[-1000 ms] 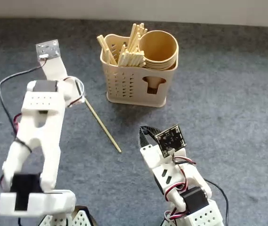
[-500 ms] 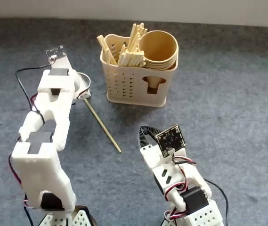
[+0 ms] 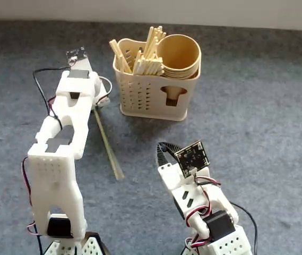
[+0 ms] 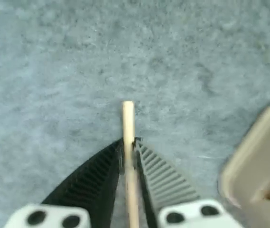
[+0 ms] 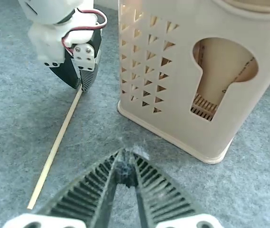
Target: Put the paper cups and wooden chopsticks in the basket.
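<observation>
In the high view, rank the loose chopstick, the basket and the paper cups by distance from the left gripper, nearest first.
1. loose chopstick: held in the left gripper.
2. basket: just beside the gripper.
3. paper cups: in the basket's far side.

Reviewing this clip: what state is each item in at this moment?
left gripper: shut on loose chopstick.
loose chopstick: one end pinched, outside basket.
basket: upright.
paper cups: nested inside basket.
other chopsticks: standing inside basket.
right gripper: shut, empty.
</observation>
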